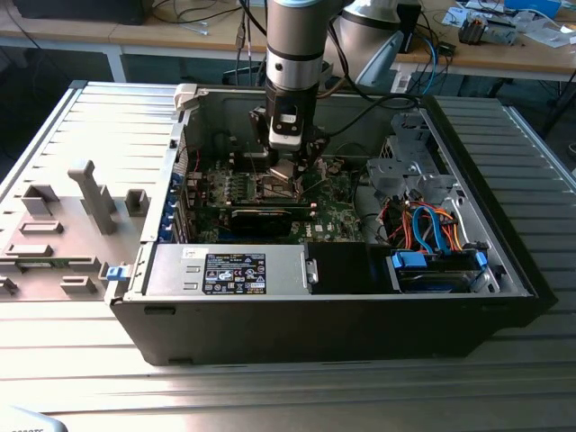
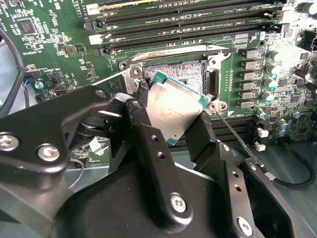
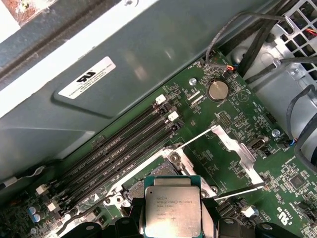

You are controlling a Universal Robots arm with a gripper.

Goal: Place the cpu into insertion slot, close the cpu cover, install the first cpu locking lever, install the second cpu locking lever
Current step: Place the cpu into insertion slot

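Gripper holds cpu over the insertion slot.
Fingers grasp opposite edges; its metallic face points up, away from the slot.

We see an open computer case lying on a ribbed metal table. Along its near wall sits a grey power supply with a dark label. Toward the exterior view's right, orange and blue cables run above a blue-tabbed drive bay. A long black card stands on the green board. On the exterior view's left lies a grey tray of holders. In the first wrist view we find four memory slots, a coin battery and a white sticker on the case wall.
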